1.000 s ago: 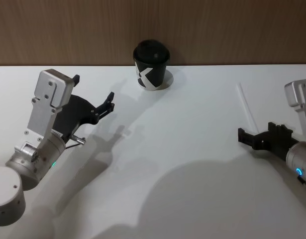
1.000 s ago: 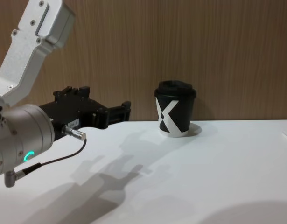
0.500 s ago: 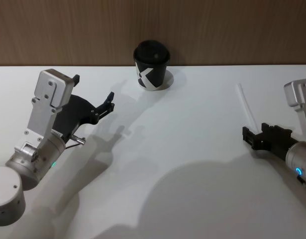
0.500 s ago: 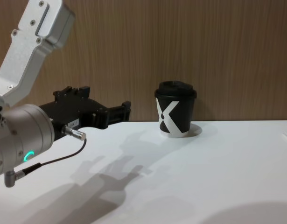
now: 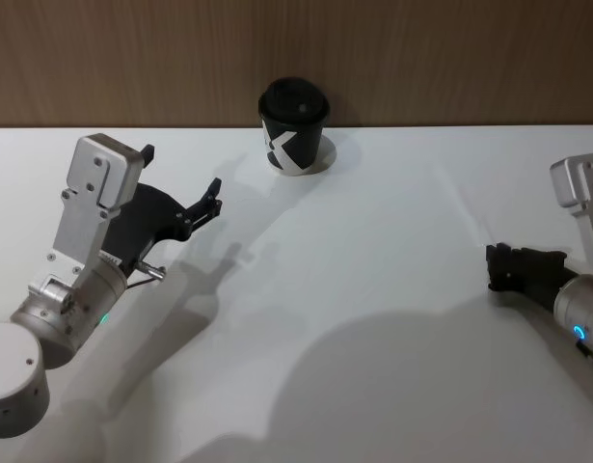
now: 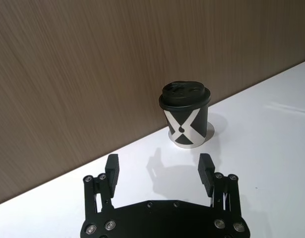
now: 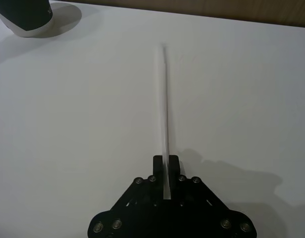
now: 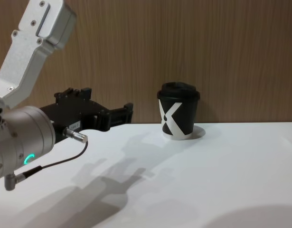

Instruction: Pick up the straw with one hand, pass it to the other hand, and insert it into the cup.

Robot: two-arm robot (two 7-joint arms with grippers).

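Observation:
The straw (image 7: 165, 109) is a thin white tube lying along the white table, and my right gripper (image 7: 166, 159) is shut on its near end. In the head view that right gripper (image 5: 494, 267) sits low at the table's right side. The cup (image 5: 294, 125), black with a white X and a domed lid, stands upright at the back centre by the wooden wall; it also shows as the cup (image 8: 178, 111) and the cup (image 6: 186, 116). My left gripper (image 5: 180, 172) hovers open at the left, pointing toward the cup and well short of it, with nothing between its fingers (image 6: 112, 166).
The white table (image 5: 373, 289) stretches between the two arms with broad shadows across it. A brown wooden wall (image 8: 231, 57) runs right behind the cup. The left arm's silver body (image 8: 22, 137) with its cable fills the near left.
My right gripper's fingers have closed from wide open onto the straw's end, and it has stayed in place. The left arm and the cup have not moved.

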